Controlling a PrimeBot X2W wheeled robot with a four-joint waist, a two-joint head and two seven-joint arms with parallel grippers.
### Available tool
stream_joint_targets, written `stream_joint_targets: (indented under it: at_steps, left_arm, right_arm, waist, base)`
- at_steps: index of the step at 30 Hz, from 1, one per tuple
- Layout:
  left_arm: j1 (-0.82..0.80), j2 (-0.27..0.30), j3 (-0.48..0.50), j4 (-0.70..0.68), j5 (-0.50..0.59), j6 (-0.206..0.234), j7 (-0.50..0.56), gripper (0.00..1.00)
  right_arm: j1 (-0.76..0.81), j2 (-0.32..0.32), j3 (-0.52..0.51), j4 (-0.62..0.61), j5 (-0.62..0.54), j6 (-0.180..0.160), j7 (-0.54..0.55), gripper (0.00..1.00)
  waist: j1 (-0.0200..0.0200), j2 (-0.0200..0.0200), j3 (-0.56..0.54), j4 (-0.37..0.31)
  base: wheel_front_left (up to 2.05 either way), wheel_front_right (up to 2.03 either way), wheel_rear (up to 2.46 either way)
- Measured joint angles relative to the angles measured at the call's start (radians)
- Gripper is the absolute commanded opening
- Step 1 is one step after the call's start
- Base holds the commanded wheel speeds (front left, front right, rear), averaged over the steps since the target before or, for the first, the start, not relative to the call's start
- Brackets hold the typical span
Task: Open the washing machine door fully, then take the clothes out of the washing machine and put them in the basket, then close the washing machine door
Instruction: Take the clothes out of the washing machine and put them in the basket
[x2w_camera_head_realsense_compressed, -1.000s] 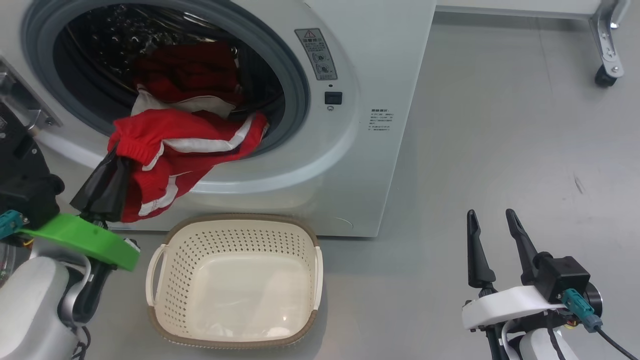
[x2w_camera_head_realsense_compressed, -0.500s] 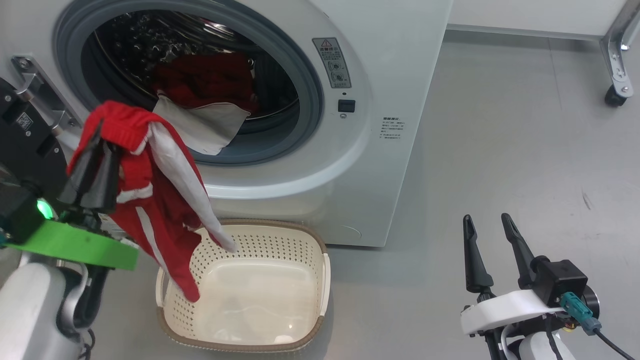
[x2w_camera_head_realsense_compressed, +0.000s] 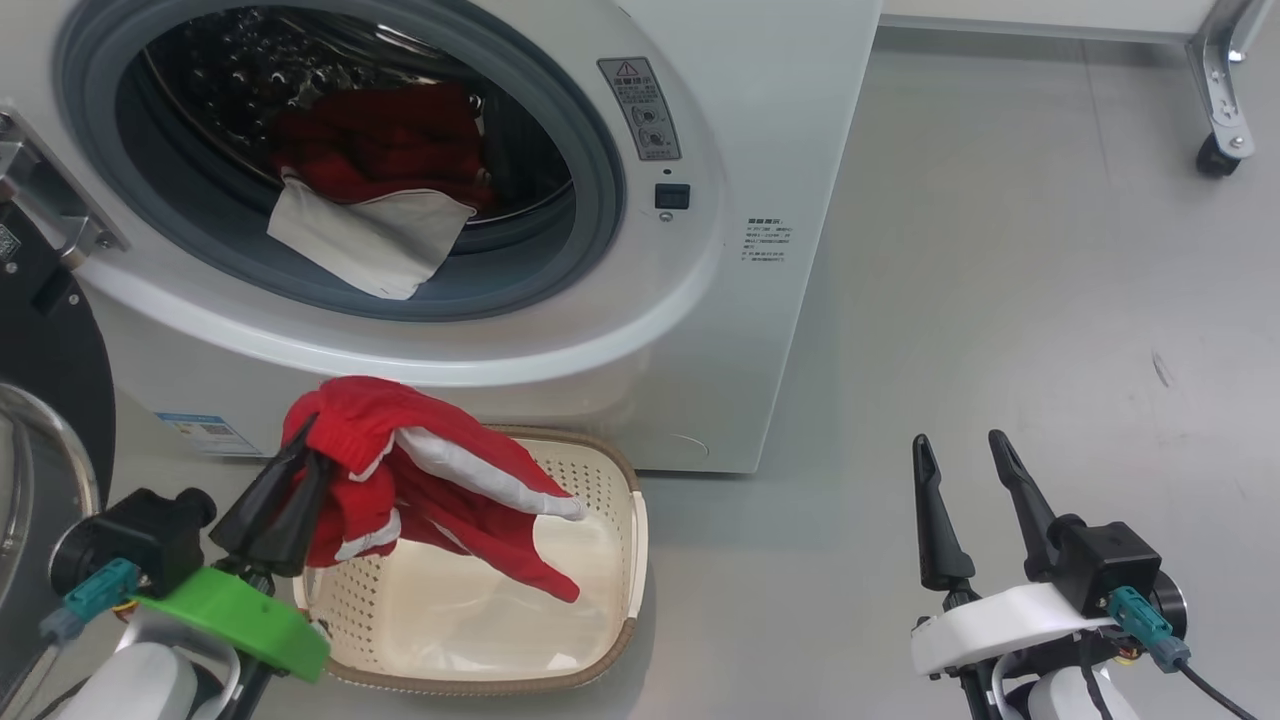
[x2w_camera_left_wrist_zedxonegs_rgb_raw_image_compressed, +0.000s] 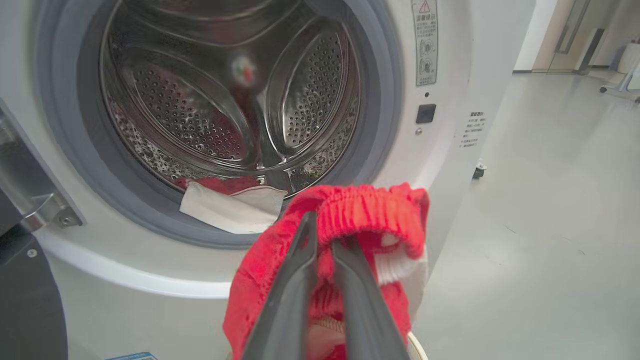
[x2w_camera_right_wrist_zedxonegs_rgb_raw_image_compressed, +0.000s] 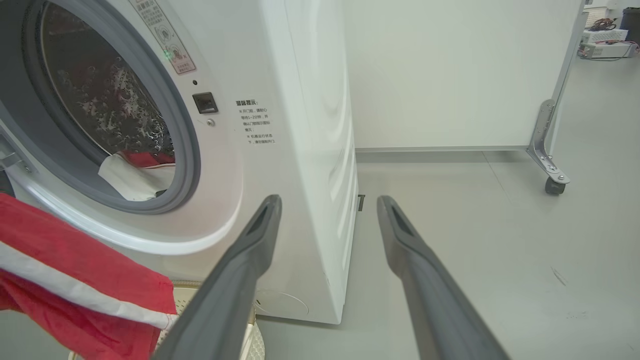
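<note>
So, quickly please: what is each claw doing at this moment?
Left claw: closed on a red garment, partly over the basket.
Right claw: open, holding nothing.

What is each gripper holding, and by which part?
The left gripper is shut on a red garment, pinching its gathered elastic waistband over the basket. The right gripper is open and empty.

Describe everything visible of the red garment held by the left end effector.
The red garment is soft bright-red cloth with a white panel and white stripe trim; the left wrist view shows a gathered elastic band at its top. The left end effector is shut on that band, and the cloth hangs bunched from it. It is low in front of the washing machine, over the left side of the basket, with its tail drooping inside. Contact with the basket floor cannot be told.
</note>
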Motion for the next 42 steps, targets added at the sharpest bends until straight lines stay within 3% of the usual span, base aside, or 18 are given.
stream_joint_targets:
  at_steps: [14, 42]
  left_arm:
    - [-0.006, -0.003, -0.095, 0.113, 0.007, 0.0, 0.0, 0.0]
    - [-0.261, 0.017, -0.15, 0.411, -0.064, 0.0, 0.013, 0.0]
  right_arm:
    - [-0.027, 0.0, 0.05, -0.023, -0.014, -0.004, 0.0, 1.0]
    - [-0.142, -0.002, 0.119, -0.098, -0.019, -0.05, 0.0, 1.0]
  waist:
    - [0.0, 0.0, 0.103, -0.055]
    - [0.0, 0.0, 0.399, -0.199]
  base:
    - [0.0, 0.0, 0.0]
    - [0.0, 0.0, 0.0]
